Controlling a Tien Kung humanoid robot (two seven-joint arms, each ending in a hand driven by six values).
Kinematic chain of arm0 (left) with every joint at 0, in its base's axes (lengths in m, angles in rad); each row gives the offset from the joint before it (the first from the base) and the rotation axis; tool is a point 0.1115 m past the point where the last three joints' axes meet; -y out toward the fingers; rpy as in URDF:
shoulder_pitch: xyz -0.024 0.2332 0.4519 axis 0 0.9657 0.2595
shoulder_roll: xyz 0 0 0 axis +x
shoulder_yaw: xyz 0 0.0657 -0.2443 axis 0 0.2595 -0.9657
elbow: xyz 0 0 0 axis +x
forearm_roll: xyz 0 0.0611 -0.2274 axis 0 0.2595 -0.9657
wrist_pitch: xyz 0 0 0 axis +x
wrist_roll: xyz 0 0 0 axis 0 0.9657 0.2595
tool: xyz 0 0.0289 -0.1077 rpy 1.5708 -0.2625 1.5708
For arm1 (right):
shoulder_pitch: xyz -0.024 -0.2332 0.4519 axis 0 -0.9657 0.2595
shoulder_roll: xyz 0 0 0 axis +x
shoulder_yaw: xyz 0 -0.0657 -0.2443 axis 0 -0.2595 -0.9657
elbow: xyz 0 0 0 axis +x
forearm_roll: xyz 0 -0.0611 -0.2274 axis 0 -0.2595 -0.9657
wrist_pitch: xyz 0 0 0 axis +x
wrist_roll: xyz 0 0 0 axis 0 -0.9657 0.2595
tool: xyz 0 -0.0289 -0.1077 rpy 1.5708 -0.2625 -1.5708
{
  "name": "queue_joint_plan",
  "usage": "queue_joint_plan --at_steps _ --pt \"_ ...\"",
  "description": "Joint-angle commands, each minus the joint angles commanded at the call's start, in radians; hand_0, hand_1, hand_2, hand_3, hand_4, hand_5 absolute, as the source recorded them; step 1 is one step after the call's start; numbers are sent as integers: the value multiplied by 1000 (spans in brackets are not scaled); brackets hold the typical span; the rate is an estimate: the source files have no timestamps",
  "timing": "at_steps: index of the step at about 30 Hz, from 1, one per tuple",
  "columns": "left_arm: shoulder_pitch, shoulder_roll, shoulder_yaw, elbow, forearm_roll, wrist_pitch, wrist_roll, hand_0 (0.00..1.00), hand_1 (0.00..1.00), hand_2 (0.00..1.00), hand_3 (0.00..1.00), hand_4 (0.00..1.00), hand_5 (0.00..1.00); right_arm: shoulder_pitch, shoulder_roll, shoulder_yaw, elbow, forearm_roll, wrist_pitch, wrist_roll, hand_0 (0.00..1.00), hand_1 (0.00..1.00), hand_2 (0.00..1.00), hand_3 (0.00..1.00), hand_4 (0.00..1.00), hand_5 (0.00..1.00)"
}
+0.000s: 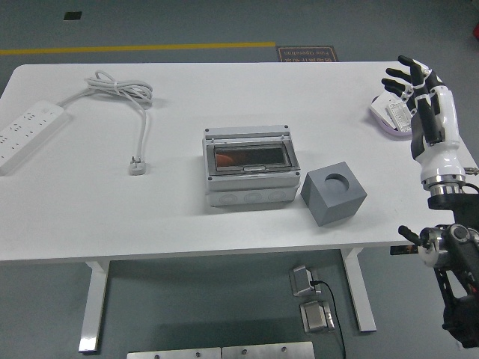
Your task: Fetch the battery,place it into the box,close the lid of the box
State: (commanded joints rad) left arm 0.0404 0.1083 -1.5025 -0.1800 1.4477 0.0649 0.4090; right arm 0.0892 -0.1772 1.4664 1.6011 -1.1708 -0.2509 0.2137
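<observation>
The grey box (249, 187) stands in the middle of the table with its smoky clear lid (247, 155) lying flat and closed. Something reddish shows dimly through the lid; I cannot tell whether it is the battery. No battery lies loose on the table. My right hand (410, 78) is raised at the table's right edge, far from the box, fingers spread and holding nothing. It hovers beside a purple dish (383, 121) with a white item on it. The left arm is out of view.
A grey cube (334, 193) with a round hole on top sits just right of the box. A white power strip (26, 133) lies at the far left, with its coiled cable (120, 88) and plug (137, 166) beside it.
</observation>
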Motion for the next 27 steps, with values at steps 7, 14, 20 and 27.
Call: queue_joint_plan --at_steps 7,14,20,27 --pt "-6 3 -19 0 35 -5 0 626 633 536 623 704 101 -9 -4 19 -6 12 -24 21 731 648 669 714 974 802" --pt "-20 4 -32 0 56 -9 -5 626 635 537 624 705 104 -14 -5 54 6 -2 -85 62 737 649 670 711 971 802" --pt "-26 2 -20 0 42 -6 -14 627 634 537 624 708 112 0 -2 136 49 -139 -210 68 738 655 672 700 963 791" --pt "-18 -29 5 0 17 -5 -7 626 635 538 625 710 120 7 -2 184 49 -235 -267 97 732 704 777 941 953 482"
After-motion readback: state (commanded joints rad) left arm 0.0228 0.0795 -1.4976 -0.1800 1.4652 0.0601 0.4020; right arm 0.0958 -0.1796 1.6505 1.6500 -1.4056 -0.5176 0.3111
